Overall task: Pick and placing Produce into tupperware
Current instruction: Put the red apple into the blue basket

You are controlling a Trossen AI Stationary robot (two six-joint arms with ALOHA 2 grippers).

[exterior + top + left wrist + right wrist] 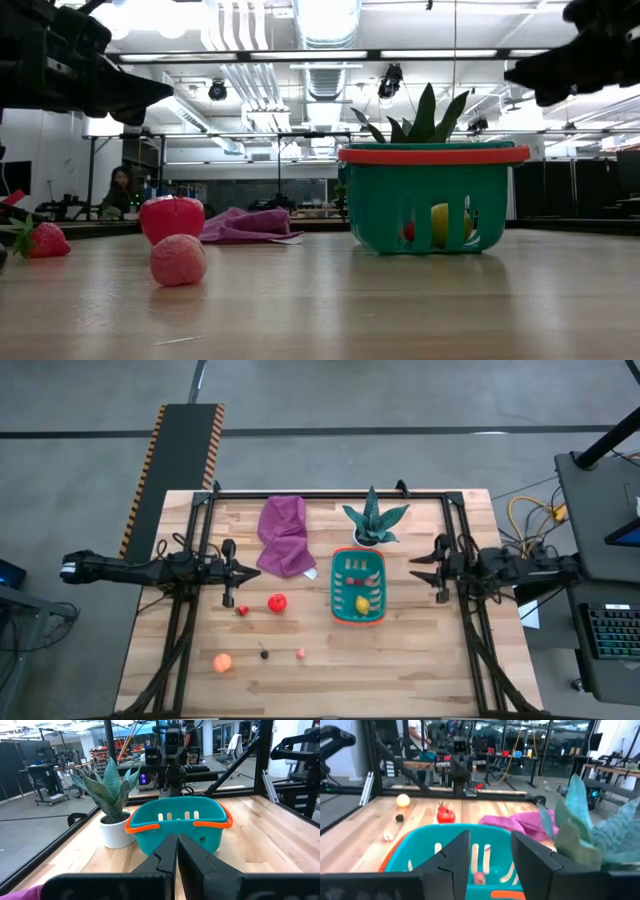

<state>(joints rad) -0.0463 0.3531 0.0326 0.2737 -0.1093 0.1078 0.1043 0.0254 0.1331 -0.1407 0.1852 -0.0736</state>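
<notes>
The teal tupperware with an orange rim stands on the table right of centre. It holds a yellow lemon and small red pieces. A red fruit, a strawberry, an orange ball, a dark piece and a pink piece lie on the wood to its left. My left gripper hangs shut above the table, left of the red fruit, pointing at the basket. My right gripper hovers open, just right of the basket, above its rim.
A purple cloth lies crumpled at the far side, left of a spiky green plant in a white pot that stands just behind the basket. Dark frame rails run along the table's left, right and far edges. Bare wood lies along the near edge.
</notes>
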